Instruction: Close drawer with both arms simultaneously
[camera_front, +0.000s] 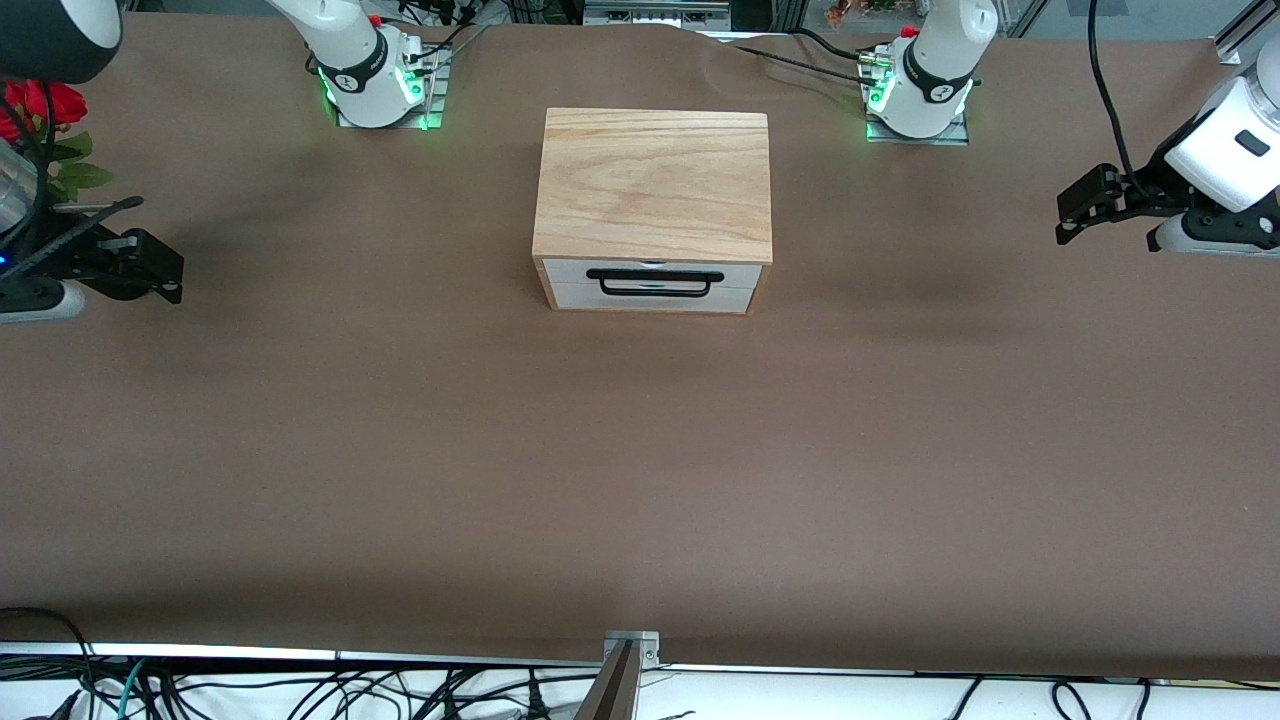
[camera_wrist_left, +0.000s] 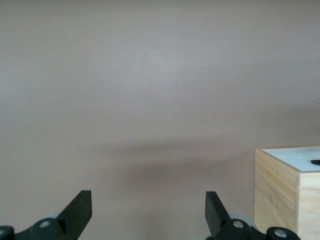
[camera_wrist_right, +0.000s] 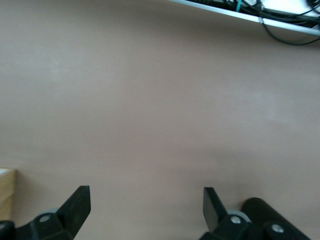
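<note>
Drawer flush in its box, both arms held off at the table ends, grippers spread and empty.

We see the drawer (camera_front: 655, 284) seated in the oak-coloured box (camera_front: 655, 185) at mid-table, its white front level with the box face and its black bar handle (camera_front: 655, 279) facing the front camera. We note the left gripper (camera_front: 1072, 215) over the left arm's end of the table, fingers (camera_wrist_left: 80, 207) spread wide, holding nothing and touching nothing. The right gripper (camera_front: 165, 283) hangs over the right arm's end, fingers (camera_wrist_right: 77, 202) equally wide and empty. Both are well apart from the box. Red flowers (camera_front: 45, 105) stand near the right arm.
</note>
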